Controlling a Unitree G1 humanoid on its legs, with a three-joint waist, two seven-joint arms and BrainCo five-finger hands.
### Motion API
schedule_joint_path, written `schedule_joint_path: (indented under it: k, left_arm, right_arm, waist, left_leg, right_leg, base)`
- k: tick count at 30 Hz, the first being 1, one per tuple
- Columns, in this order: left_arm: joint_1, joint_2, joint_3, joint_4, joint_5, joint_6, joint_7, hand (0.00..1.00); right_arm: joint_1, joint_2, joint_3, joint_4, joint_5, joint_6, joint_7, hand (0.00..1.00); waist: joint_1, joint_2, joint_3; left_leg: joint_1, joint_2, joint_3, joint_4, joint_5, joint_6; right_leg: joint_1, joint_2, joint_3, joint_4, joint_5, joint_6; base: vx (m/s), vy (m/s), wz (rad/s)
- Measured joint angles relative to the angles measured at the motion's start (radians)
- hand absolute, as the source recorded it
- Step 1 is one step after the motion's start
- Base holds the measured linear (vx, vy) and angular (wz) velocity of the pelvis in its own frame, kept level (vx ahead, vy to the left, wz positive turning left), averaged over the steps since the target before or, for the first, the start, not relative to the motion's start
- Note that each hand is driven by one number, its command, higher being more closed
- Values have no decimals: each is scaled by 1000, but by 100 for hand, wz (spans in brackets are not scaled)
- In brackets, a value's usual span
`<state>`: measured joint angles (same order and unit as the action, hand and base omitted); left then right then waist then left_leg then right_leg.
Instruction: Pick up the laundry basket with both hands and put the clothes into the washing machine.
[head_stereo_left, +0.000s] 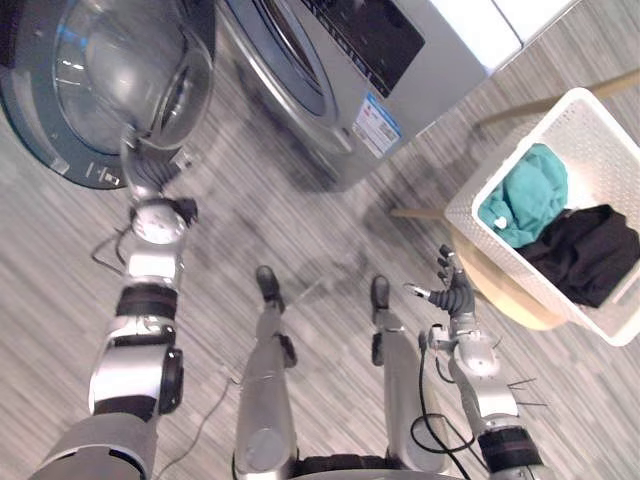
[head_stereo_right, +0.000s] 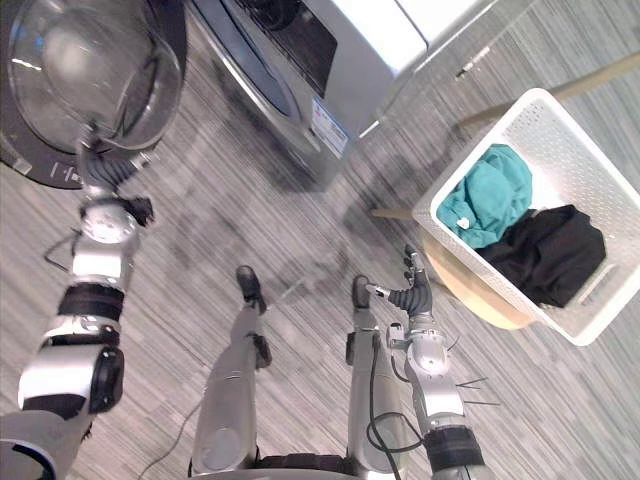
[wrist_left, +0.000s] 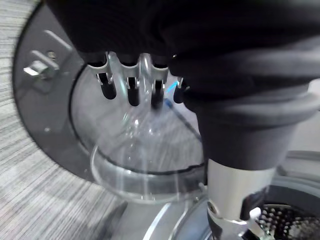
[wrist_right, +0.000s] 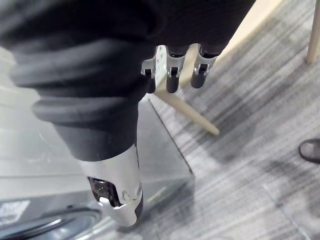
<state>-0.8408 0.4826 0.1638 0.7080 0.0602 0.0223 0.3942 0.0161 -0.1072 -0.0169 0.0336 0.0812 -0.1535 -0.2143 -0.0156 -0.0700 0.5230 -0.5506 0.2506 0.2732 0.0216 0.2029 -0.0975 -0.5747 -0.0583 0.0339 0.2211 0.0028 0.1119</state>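
**A:** What takes up the most room?

**B:** The grey striped floor (head_stereo_left: 300, 230). On it stands the silver washing machine (head_stereo_left: 340, 90), at the far side ahead of the robot.

**A:** Is it shut?

**B:** No. Its round door (head_stereo_left: 40, 120) is swung wide open to the robot's left. The door has a dark rim around a bulging clear glass bowl.

**A:** Where is the laundry basket?

**B:** The white perforated laundry basket (head_stereo_left: 597, 140) is off to the robot's right, close beside the machine. It sits on a wooden chair (head_stereo_left: 505, 295), and neither hand is on it.

**A:** And the clothes?

**B:** Both are inside the basket. A teal garment (head_stereo_left: 525, 195) lies bunched at the end nearer the machine. A black garment (head_stereo_left: 585, 250) lies touching it, toward the other end.

**A:** What is the left hand doing?

**B:** The left hand (head_stereo_left: 140, 172) is raised to the open door, close up against the glass. In its wrist view its fingers (wrist_left: 132, 92) hang in a loose row before the bowl, curled around nothing. I cannot tell whether they touch the glass.

**A:** And the right hand?

**B:** The right hand (head_stereo_left: 455, 290) is low, near the chair's edge and short of the basket. Its fingers (wrist_right: 172, 80) are spread and relaxed, and it holds nothing.
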Motion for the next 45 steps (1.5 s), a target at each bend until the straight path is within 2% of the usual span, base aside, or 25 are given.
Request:
schedule_joint_path:
  k: [7,12,16,19,21,22,24,28,29,31,32,33,34,35,36,37,39,40,42,43,44,45]
  left_arm:
    - [10,-17,49,1,34,26,-21,0]
    - [37,-17,80,-1,64,36,-21,0]
    - [146,-67,63,-51,66,34,-17,0]
    - [339,-141,15,-151,66,19,-19,0]
    - [520,-226,-30,-188,66,7,-23,0]
    - [562,-249,-46,-188,67,6,-24,0]
    - [721,-332,-91,-186,72,1,-50,0]
    - [876,-413,-173,-137,113,-10,-107,0]
    - [899,-430,-185,-108,127,-11,-120,0]
    - [921,-436,-193,-77,153,-14,-137,0]
    - [932,-437,-191,-61,162,-14,-148,0]
    - [934,-438,-191,-54,171,-16,-151,0]
    - [932,-436,-190,-32,187,-20,-152,0]
    - [928,-430,-177,-9,189,-21,-152,0]
    - [926,-430,-165,7,189,-21,-153,0]
    - [926,-427,-148,34,190,-21,-153,0]
    - [931,-420,-125,68,195,-21,-156,0]
    - [943,-422,-115,86,196,-20,-155,0]
    - [955,-424,-114,107,194,-19,-160,0]
    - [950,-422,-118,109,198,-20,-159,0]
    - [947,-420,-117,109,199,-25,-159,0]
    - [944,-416,-120,105,198,-34,-159,0]
  right_arm:
    - [62,2,-7,-73,30,-33,3,0]
    - [100,3,-5,-99,30,-35,4,0]
    - [105,4,-3,-99,28,-35,2,0]
    - [107,4,4,-101,15,-31,2,0]
    - [134,7,2,-97,-6,-15,2,0]
    - [141,13,-2,-97,-15,-12,2,0]
    - [176,49,-29,-93,-34,5,2,0]
    - [193,61,-55,-36,-90,24,2,0]
    - [193,59,-68,-11,-105,34,2,0]
    - [180,53,-79,33,-136,50,2,0]
    - [160,40,-87,61,-154,54,0,0]
    - [156,32,-88,74,-161,55,0,0]
    - [144,17,-87,99,-180,55,0,0]
    - [133,13,-87,112,-191,55,0,0]
    - [130,10,-87,115,-197,55,0,0]
    - [121,3,-87,116,-213,55,0,0]
    - [124,-9,-81,124,-236,55,0,0]
    - [129,-31,-79,126,-258,56,-1,0]
    - [141,-65,-65,127,-284,68,-2,0]
    - [144,-79,-58,128,-292,72,-2,0]
    - [134,-101,-49,136,-304,77,-3,0]
    - [128,-126,-31,145,-322,78,-3,0]
  waist:
    - [4,-5,2]
    - [10,-5,2]
    - [32,-5,2]
    - [36,-6,-7]
    - [40,-4,-89]
    - [42,-3,-103]
    - [41,4,-170]
    - [29,17,-238]
    - [24,28,-259]
    - [24,43,-272]
    - [5,53,-276]
    - [-6,58,-280]
    - [-13,65,-288]
    - [-13,68,-293]
    - [-13,72,-297]
    - [-20,83,-304]
    - [-15,85,-305]
    - [-11,100,-307]
    - [-11,108,-307]
    - [-11,99,-301]
    - [-6,105,-303]
    - [4,99,-300]
  left_leg:
    - [-18,14,1,30,-10,-4]
    - [-12,14,0,62,-22,6]
    - [64,10,0,84,-48,10]
    - [155,-6,2,99,-82,15]
    - [188,-15,17,103,-107,6]
    - [205,-15,23,103,-113,5]
    - [269,-17,53,103,-141,-5]
    - [363,1,146,144,-207,-23]
    - [386,16,188,171,-234,-27]
    - [450,44,271,168,-258,-34]
    - [494,58,324,159,-259,-38]
    - [511,64,343,155,-258,-41]
    - [551,82,387,153,-265,-54]
    - [580,97,425,155,-270,-67]
    - [596,107,444,158,-273,-71]
    - [623,138,473,190,-283,-85]
    - [623,223,465,368,-285,-88]
    - [602,293,425,524,-263,-46]
    - [531,346,295,715,-158,117]
    - [474,330,208,807,-207,96]
    - [402,279,116,891,-306,65]
    - [359,219,64,886,-360,46]
  right_leg:
    - [-8,9,-2,4,3,-5]
    - [10,5,-4,21,-1,-3]
    - [78,-4,-5,60,-34,-3]
    - [155,-23,-5,105,-76,-1]
    - [177,-32,6,110,-99,3]
    - [191,-33,12,106,-100,4]
    - [231,-32,43,94,-114,11]
    - [274,-13,145,76,-111,12]
    - [278,0,170,66,-96,12]
    - [277,-13,29,56,-68,-47]
    - [294,-76,-207,60,-81,-116]
    - [304,-105,-300,68,-84,-131]
    - [323,-143,-453,86,-78,-144]
    - [331,-143,-513,100,-66,-127]
    - [335,-134,-522,105,-65,-121]
    - [334,-102,-496,105,-81,-108]
    - [346,-55,-436,106,-108,-119]
    - [366,-19,-400,105,-118,-131]
    - [416,9,-344,77,-126,-146]
    - [434,15,-318,60,-135,-159]
    - [448,12,-282,51,-136,-161]
    - [463,10,-258,50,-131,-154]
  base:
    - [-7,-11,-2]
    - [-20,-6,4]
    - [-19,-16,8]
    - [2,-38,11]
    - [51,-21,-5]
    - [108,-21,-23]
    - [141,-27,-35]
    - [128,-5,-86]
    - [100,22,-132]
    - [105,30,-145]
    - [61,22,-102]
    - [101,18,-116]
    - [122,-27,-103]
    - [146,-51,-118]
    - [152,-119,-124]
    - [138,-153,-130]
    - [143,-185,-124]
    - [152,-182,-107]
    - [199,-141,-91]
    - [214,-25,-77]
    - [216,41,-84]
    - [209,30,-77]
